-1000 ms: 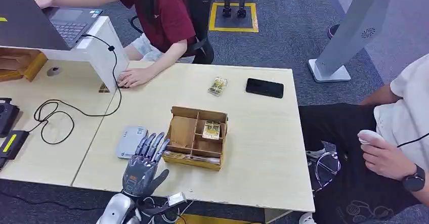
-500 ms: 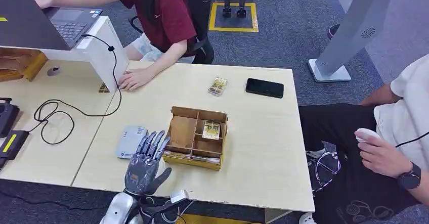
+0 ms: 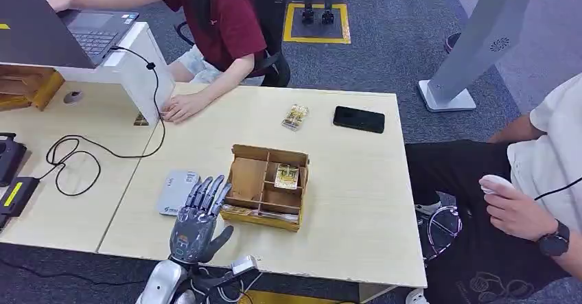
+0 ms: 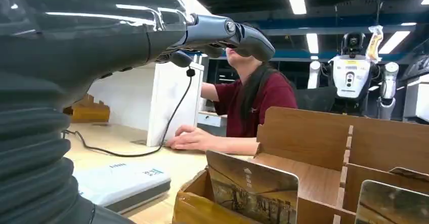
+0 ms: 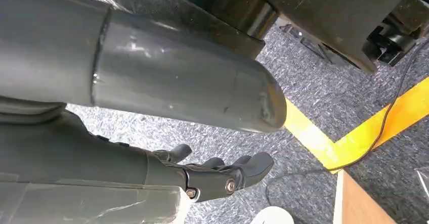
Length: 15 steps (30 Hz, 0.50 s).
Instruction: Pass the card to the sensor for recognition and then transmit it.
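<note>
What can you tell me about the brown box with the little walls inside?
The cardboard box is brown, open-topped and split by thin dividers into compartments. It sits flat on the light wooden table, beside a grey device. Yellowish cards lie in it. The left hand hovers at its near left corner, fingers spread.

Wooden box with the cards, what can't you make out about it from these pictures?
- Cards' print: in the head view, the card in the wooden box is too small to read; in the left wrist view the front card is blurred.
- Front slot: the left hand covers the box's near left corner in the head view.
- Second card: cut off by the left wrist picture's edge.
</note>
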### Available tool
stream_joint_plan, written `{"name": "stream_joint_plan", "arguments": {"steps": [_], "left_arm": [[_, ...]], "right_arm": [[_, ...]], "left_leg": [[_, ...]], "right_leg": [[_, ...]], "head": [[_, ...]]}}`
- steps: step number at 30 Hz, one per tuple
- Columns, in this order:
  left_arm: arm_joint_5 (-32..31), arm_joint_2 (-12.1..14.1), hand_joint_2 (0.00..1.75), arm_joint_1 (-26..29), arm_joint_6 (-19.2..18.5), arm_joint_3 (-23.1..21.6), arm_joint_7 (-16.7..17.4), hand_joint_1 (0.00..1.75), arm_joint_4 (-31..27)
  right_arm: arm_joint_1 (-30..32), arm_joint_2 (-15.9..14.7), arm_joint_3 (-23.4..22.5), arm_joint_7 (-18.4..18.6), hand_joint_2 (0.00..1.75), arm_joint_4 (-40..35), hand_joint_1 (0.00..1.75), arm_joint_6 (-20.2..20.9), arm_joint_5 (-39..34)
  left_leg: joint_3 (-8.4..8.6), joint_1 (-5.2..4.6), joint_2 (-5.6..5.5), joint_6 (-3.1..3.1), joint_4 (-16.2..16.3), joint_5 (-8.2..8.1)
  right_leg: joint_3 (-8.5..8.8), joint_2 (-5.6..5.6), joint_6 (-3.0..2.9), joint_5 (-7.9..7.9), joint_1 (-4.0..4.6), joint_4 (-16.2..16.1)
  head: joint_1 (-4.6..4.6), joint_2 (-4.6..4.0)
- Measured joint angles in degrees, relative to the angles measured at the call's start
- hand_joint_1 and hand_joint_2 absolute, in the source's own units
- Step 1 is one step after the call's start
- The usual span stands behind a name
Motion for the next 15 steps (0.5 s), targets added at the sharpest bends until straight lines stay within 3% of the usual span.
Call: {"name": "stream_joint_plan", "arguments": {"steps": [15], "left_arm": [[-0.15,-0.46,1.75,-0.07,0.00,0.00,0.33,0.00,0.81]], "right_arm": [[0.00,0.00,-0.02,-0.07,0.00,0.00,0.00,0.00,0.00]], "left_leg": [[0.00,0.00,0.00,0.00,0.00,0.00]], "right_leg": [[0.00,0.00,0.00,0.00,0.00,0.00]], "head": [[0.00,0.00]]}}
